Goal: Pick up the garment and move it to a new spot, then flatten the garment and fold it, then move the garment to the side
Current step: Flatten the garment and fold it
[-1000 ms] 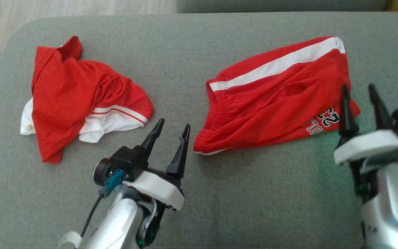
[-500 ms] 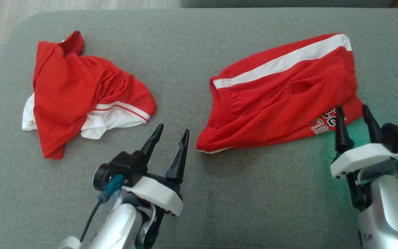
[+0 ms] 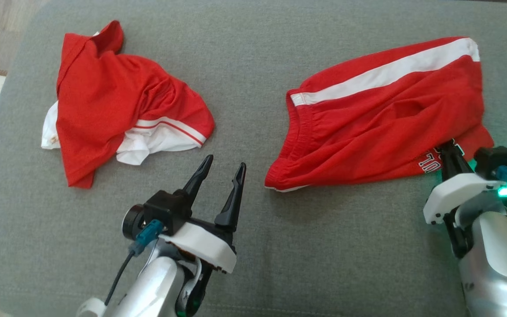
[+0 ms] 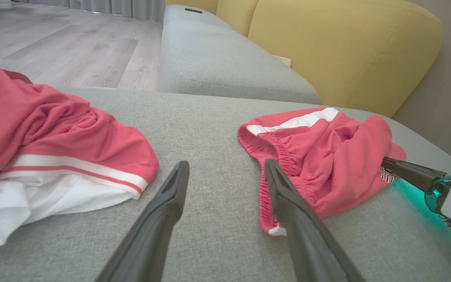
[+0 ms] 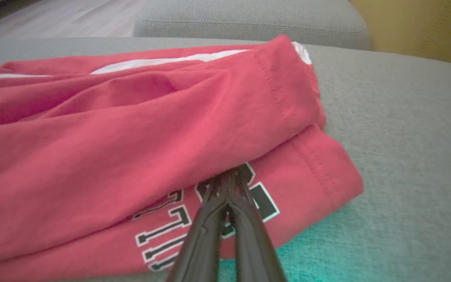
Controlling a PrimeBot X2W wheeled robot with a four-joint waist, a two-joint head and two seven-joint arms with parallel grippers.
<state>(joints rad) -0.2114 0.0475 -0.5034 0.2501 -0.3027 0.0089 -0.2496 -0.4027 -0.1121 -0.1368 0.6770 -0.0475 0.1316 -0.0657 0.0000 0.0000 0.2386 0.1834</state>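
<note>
The garment, red shorts (image 3: 381, 123) with a white side stripe and black-and-white lettering, lies creased on the right of the grey cushion (image 3: 324, 246). My right gripper (image 3: 449, 149) is shut at its near right hem. In the right wrist view the shorts (image 5: 131, 129) spread wide, and the gripper (image 5: 233, 172) has its tips pressed together on the cloth where the upper fold meets the lettering. My left gripper (image 3: 225, 162) hovers open over bare cushion, just left of the waistband. The left wrist view shows this gripper (image 4: 225, 163), the shorts (image 4: 327, 156) and the right gripper (image 4: 386, 161).
A second crumpled red and white garment (image 3: 112, 105) lies at the cushion's left, also in the left wrist view (image 4: 33, 125). Beyond are another grey cushion (image 4: 217, 62), a yellow sofa back (image 4: 347, 47) and wooden floor (image 4: 73, 51). Bare cushion lies along the front.
My right gripper has come down onto the shorts' near right hem and shut there. The head camera has shifted, sliding the whole picture right. The left gripper stays open in place.
</note>
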